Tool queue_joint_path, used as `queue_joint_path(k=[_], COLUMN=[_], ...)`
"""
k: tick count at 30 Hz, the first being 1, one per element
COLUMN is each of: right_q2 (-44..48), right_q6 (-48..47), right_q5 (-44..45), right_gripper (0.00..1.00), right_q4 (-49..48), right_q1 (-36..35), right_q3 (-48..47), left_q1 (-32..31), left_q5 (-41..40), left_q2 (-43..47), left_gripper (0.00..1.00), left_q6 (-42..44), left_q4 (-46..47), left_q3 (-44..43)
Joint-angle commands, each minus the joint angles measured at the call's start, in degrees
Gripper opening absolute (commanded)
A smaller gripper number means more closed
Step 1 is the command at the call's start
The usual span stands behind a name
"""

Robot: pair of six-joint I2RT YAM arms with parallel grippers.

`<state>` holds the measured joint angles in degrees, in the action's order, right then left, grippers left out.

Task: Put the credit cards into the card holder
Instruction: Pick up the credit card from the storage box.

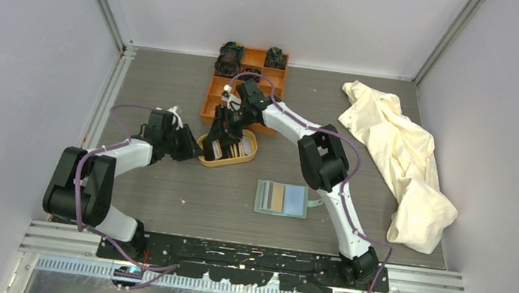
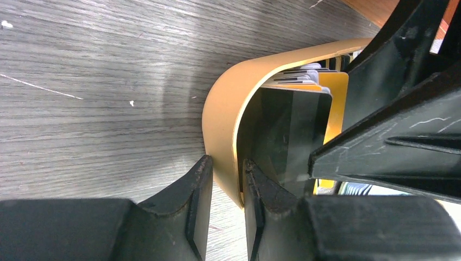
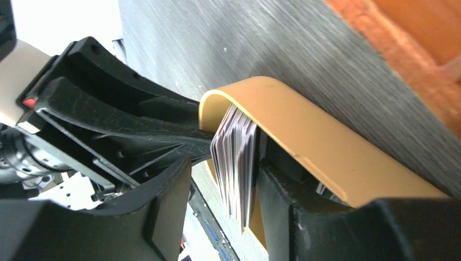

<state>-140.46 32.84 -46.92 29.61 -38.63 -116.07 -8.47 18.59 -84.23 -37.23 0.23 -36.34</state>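
Several credit cards (image 1: pixel 232 148) stand on edge in an oval tan tray (image 1: pixel 245 160). In the right wrist view the stack of cards (image 3: pixel 237 155) sits between my right gripper's (image 3: pixel 224 168) open fingers; the right finger is against the stack and the left finger is apart from it. My left gripper (image 2: pixel 225 163) is partly open around the tray's end wall (image 2: pixel 220 114), one finger outside and one inside, next to a dark card (image 2: pixel 288 130). The sage-green card holder (image 1: pixel 281 199) lies open and flat on the table, nearer the arms' bases, with pale pockets showing.
An orange compartment box (image 1: pixel 245 88) with dark items stands just behind the tray. A crumpled cream cloth (image 1: pixel 402 161) lies at the right. Both grippers (image 1: pixel 192 147) (image 1: pixel 221 135) crowd the tray's left end.
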Motion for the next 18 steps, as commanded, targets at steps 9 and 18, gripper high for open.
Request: queue_joint_path(k=[9, 18], right_q2=[-1.0, 3.4], right_q6=[-3.7, -2.5], right_q5=[2.1, -0.5], right_gripper=[0.55, 0.43], right_q4=[3.6, 1.7], right_q1=[-0.5, 1.8], right_q3=[-4.0, -1.5], left_q1=[-0.2, -0.2], left_q5=[4.2, 4.2], left_q2=[1.5, 2.6], left_gripper=[0.27, 0.27], left_q6=[-0.6, -0.7], left_q4=[3.1, 2.5], left_q3=[-2.2, -2.1])
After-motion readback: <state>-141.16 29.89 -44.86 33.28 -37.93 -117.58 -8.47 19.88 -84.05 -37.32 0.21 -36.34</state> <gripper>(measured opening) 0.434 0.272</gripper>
